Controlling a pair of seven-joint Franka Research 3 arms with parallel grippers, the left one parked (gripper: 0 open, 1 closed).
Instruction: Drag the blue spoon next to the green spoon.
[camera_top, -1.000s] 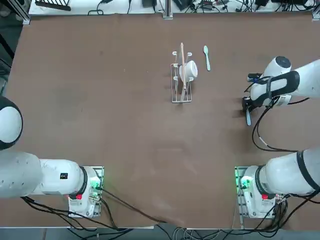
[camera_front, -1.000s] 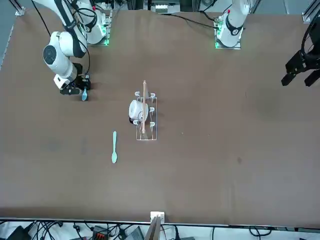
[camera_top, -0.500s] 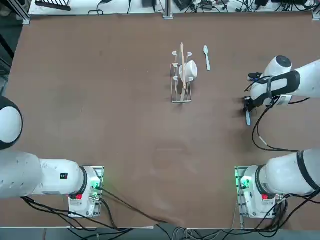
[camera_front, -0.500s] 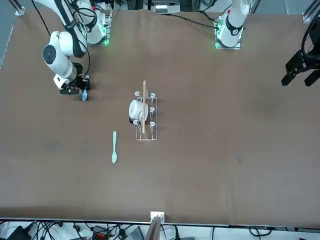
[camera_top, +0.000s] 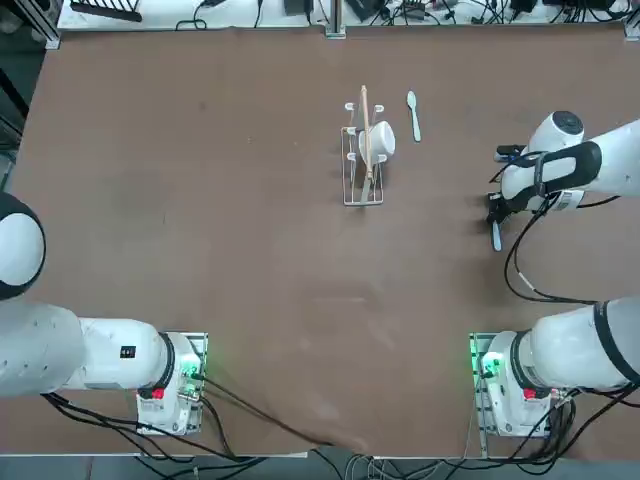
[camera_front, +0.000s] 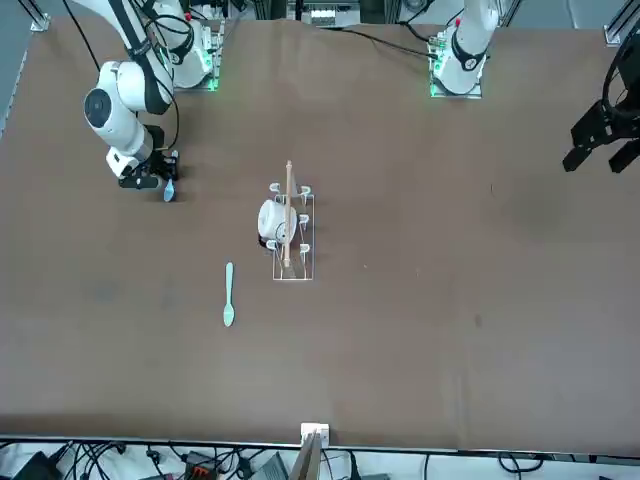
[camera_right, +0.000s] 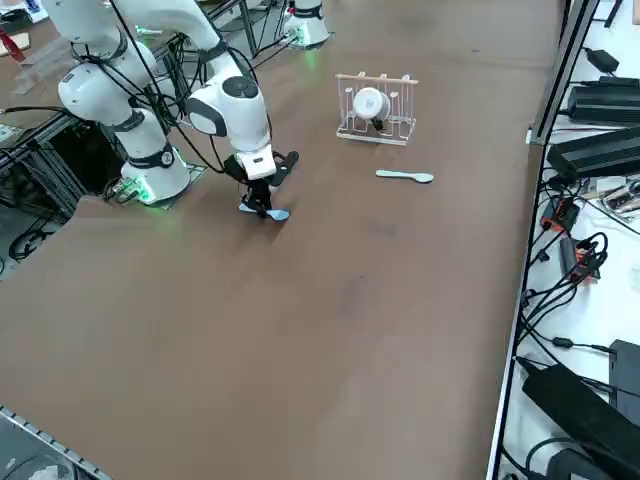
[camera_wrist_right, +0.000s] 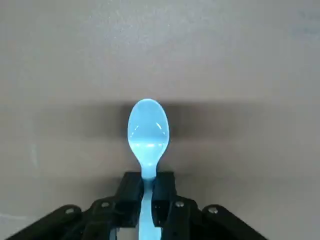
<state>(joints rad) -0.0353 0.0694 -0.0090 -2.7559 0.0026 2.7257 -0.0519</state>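
"What's in your hand?"
"My right gripper (camera_wrist_right: 149, 187) pinches the blue spoon (camera_wrist_right: 148, 134), at three o'clock on the table (camera_top: 300, 280)"
"What could go wrong?"
"Its thin handle might twist if it drags crooked"

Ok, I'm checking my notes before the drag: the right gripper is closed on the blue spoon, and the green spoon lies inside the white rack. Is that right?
Not quite: the green spoon lies on the table beside the white rack, as the top view shows. The right gripper is indeed closed on the blue spoon.
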